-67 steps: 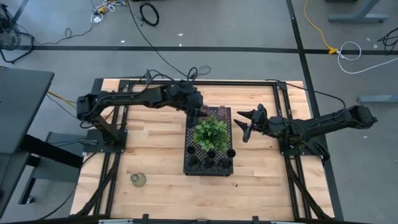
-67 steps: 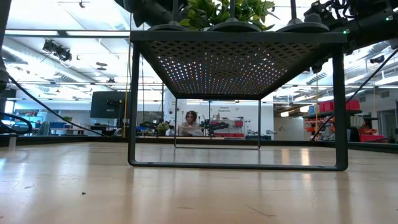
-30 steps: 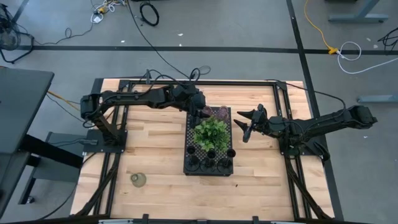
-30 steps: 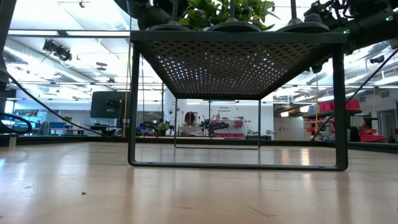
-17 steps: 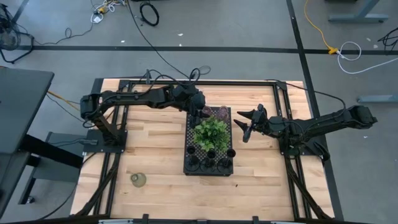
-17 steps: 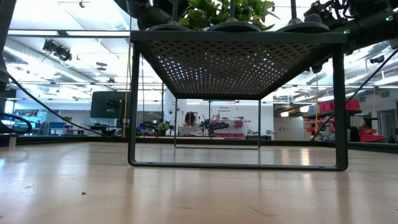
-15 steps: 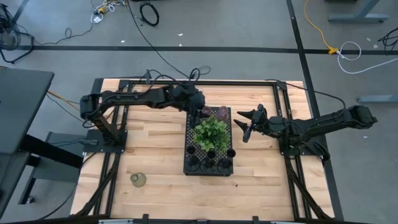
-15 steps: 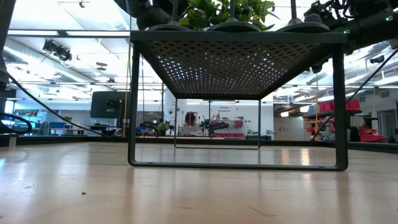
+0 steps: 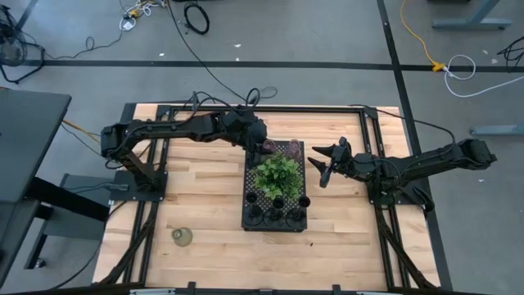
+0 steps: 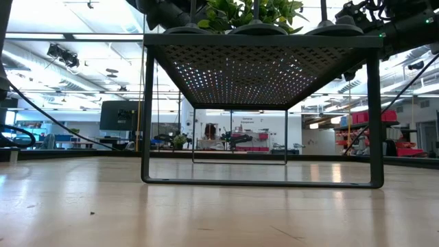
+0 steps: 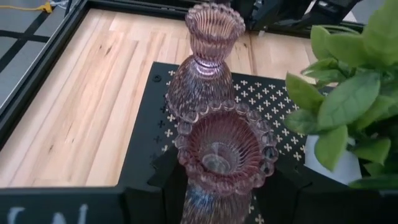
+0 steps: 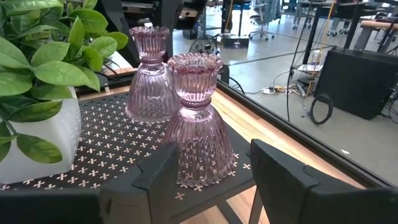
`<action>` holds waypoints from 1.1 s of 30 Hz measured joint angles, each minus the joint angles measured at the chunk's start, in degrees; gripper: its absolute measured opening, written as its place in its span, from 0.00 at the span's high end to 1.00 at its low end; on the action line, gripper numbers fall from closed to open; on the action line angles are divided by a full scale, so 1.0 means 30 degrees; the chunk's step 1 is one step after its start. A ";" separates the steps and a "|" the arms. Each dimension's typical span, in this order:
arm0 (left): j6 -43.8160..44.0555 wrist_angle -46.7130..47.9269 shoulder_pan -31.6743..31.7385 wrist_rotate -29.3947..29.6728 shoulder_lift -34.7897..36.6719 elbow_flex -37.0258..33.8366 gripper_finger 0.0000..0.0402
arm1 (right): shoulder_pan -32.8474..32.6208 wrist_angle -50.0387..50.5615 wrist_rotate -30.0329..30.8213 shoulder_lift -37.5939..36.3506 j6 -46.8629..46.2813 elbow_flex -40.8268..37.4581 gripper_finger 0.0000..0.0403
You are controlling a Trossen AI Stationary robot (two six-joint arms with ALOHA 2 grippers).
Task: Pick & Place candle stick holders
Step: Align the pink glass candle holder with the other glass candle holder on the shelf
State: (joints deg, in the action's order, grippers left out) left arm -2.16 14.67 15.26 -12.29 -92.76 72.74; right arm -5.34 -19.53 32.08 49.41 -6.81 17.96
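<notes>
Two ribbed pink glass candle stick holders stand upright on the far end of the black perforated tray (image 9: 250, 215). One (image 9: 268, 146) is at the far left corner and fills the left wrist view (image 11: 219, 146). The other (image 9: 292, 147) is beside it (image 11: 205, 62). My left gripper (image 9: 260, 143) is open, with a finger on either side of the first holder's lower body (image 11: 205, 202); I cannot tell if they touch it. My right gripper (image 9: 319, 168) is open and empty off the tray's right side, facing the second holder (image 12: 198, 124). Several black holders (image 9: 278, 215) stand at the tray's near end.
A green leafy plant (image 9: 278, 174) in a white pot stands mid-tray between the pink and black holders. An olive-green holder (image 9: 182, 237) stands on the wood at the near left. The tray is raised on legs (image 10: 147, 116). Bare wood lies left and right of it.
My left gripper has opened a little at the pink holder at the tray's far left corner. The holder stays upright in place.
</notes>
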 joint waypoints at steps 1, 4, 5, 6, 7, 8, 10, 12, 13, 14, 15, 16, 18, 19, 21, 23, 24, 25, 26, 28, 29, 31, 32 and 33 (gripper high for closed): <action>-0.0004 0.0132 -0.0003 0.0007 0.0071 0.0003 0.60 | 0.0000 -0.0020 0.0007 0.0007 0.0000 0.0007 0.50; 0.0003 0.0075 -0.0004 0.0000 0.0230 0.0011 0.60 | 0.0003 -0.0007 0.0007 0.0000 0.0000 0.0007 0.50; 0.0007 0.0143 -0.0004 0.0000 0.0300 0.0011 0.60 | 0.0003 -0.0028 0.0007 0.0000 0.0004 0.0003 0.50; -0.0013 0.0066 -0.0004 0.0000 0.0344 0.0011 0.60 | 0.0007 -0.0009 0.0007 0.0005 0.0002 0.0004 0.50; -0.0062 -0.0038 0.0001 0.0000 0.0364 0.0020 0.59 | 0.0000 0.0000 0.0007 0.0000 0.0007 0.0005 0.50; -0.0067 -0.0014 0.0002 0.0002 0.0406 0.0025 0.59 | 0.0000 -0.0022 0.0007 0.0007 0.0001 0.0007 0.50; -0.0004 0.0085 0.0003 0.0000 0.0468 0.0025 0.60 | 0.0007 -0.0029 0.0007 0.0000 0.0007 0.0005 0.50; -0.0004 -0.0043 -0.0004 0.0000 0.0476 0.0025 0.59 | 0.0000 -0.0036 0.0007 0.0000 0.0007 0.0007 0.50; 0.0003 -0.0056 -0.0004 0.0000 0.0476 0.0025 0.59 | 0.0003 -0.0046 0.0007 0.0000 0.0007 0.0007 0.50; 0.0003 -0.0084 0.0002 0.0006 0.0476 0.0025 0.59 | 0.0005 -0.0040 0.0007 0.0002 0.0007 0.0007 0.50; 0.0003 -0.0175 0.0003 0.0000 0.0476 0.0025 0.59 | 0.0007 -0.0042 0.0007 0.0000 0.0007 0.0007 0.50; 0.0009 -0.0322 0.0003 0.0000 0.0476 0.0025 0.59 | 0.0004 -0.0049 0.0007 0.0000 0.0007 0.0007 0.50; 0.0065 -0.0523 -0.0030 0.0004 0.0476 0.0025 0.59 | 0.0007 -0.0042 0.0007 0.0004 0.0007 -0.0001 0.50; 0.0095 -0.0618 -0.0033 0.0002 0.0476 0.0025 0.59 | 0.0007 -0.0049 0.0007 0.0000 0.0007 0.0007 0.50; 0.0138 -0.0709 -0.0033 0.0000 0.0476 0.0025 0.59 | 0.0005 -0.0042 0.0007 0.0005 -0.0017 0.0007 0.50; 0.0149 -0.0696 -0.0040 0.0000 0.0476 0.0025 0.59 | 0.0005 -0.0054 0.0007 0.0002 -0.0075 0.0007 0.50; 0.0149 -0.0695 -0.0040 0.0000 0.0476 0.0025 0.59 | 0.0004 -0.0057 0.0007 0.0000 -0.0076 0.0007 0.50; 0.0150 -0.0756 -0.0040 0.0000 0.0473 0.0025 0.59 | 0.0005 -0.0057 0.0007 0.0002 -0.0073 0.0007 0.50; 0.0159 -0.0973 -0.0040 -0.0001 0.0408 0.0025 0.59 | 0.0002 -0.0057 0.0007 0.0000 -0.0073 0.0007 0.50; 0.0506 -0.1340 -0.0040 -0.0071 0.0323 0.0025 0.59 | 0.0000 -0.0057 0.0007 0.0000 -0.0073 0.0003 0.50; 0.0513 -0.1333 -0.0040 -0.0122 0.0303 0.0025 0.59 | 0.0007 -0.0057 0.0007 0.0000 -0.0073 0.0007 0.50; 0.0519 -0.1563 -0.0078 -0.0146 0.0150 0.0033 0.59 | 0.0000 -0.0060 0.0002 0.0000 -0.0073 0.0004 0.50; 0.0528 -0.1386 -0.0084 -0.0138 0.0107 0.0033 0.59 | 0.0002 -0.0080 0.0007 0.0000 -0.0073 0.0007 0.50; 0.0553 -0.1274 -0.0091 -0.0146 0.0093 0.0022 0.59 | 0.0007 -0.0090 0.0007 0.0000 -0.0073 0.0007 0.50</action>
State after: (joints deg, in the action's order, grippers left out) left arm -0.50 10.85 14.98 -12.73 -92.48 72.81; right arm -5.32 -19.80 32.10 49.41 -7.03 17.98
